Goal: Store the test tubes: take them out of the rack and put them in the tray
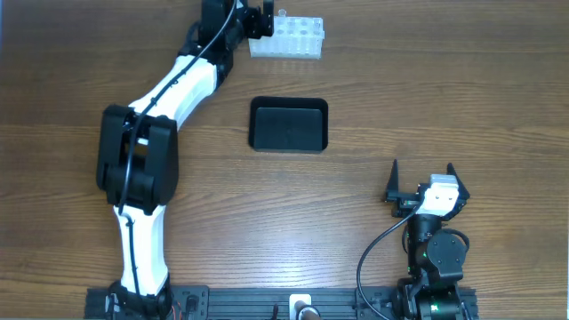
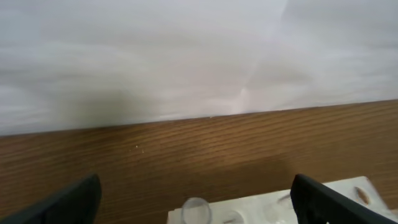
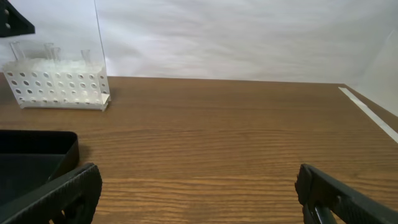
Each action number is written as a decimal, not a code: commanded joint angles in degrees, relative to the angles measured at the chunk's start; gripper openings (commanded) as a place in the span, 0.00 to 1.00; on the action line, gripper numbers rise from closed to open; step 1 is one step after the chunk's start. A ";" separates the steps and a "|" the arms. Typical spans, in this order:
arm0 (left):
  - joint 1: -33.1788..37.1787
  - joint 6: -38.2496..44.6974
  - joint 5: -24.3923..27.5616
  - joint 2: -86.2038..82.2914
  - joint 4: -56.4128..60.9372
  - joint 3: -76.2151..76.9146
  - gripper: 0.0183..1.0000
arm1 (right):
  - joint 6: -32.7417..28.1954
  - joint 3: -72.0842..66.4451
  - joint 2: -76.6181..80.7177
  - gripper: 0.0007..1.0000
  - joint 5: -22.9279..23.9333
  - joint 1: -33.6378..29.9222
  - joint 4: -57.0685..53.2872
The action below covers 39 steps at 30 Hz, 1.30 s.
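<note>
Meeting white wall (image 2: 155, 50), wooden table (image 2: 186, 149)

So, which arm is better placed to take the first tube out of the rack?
Left. The left gripper hangs open right at the rack, with a tube just ahead of it. The right gripper is near its own base, far from the rack, with the tray lying between.

White rack (image 3: 57, 87) holding clear test tubes (image 3: 50, 51) stood on wooden table (image 3: 217, 124), beyond a black tray (image 3: 62, 149). Right gripper (image 3: 198, 186) was spread wide above the table.
</note>
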 commanded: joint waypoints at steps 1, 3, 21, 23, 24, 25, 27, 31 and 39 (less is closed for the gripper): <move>0.09 -0.72 -1.62 1.99 0.50 1.73 0.93 | -0.20 -0.33 -0.02 0.99 -0.28 -0.26 -0.15; 0.07 -0.70 -1.62 2.01 0.46 1.73 0.91 | -0.20 -0.33 -0.02 0.99 -0.28 -0.26 -0.15; -1.73 2.38 -6.16 4.96 4.15 1.73 0.85 | -0.20 -0.33 -0.02 0.99 -0.28 -0.26 -0.15; -1.73 2.36 -6.16 5.29 4.44 1.77 0.84 | -0.20 -0.33 -0.02 0.99 -0.28 -0.26 -0.15; -1.73 2.36 -6.16 5.49 4.48 1.77 0.83 | -0.20 -0.33 -0.02 0.99 -0.28 -0.26 -0.15; -1.73 2.36 -6.16 5.68 4.59 1.81 0.83 | -0.20 -0.33 -0.02 0.99 -0.28 -0.26 -0.15; -1.73 2.36 -6.19 5.99 4.90 1.81 0.81 | -0.20 -0.33 -0.02 0.99 -0.28 -0.26 -0.15; -1.73 2.38 -6.38 6.08 5.14 1.81 0.76 | -0.20 -0.33 -0.02 0.99 -0.28 -0.26 -0.15; -1.73 2.38 -7.10 6.08 5.70 1.81 0.61 | -0.20 -0.33 -0.02 0.99 -0.28 -0.26 -0.15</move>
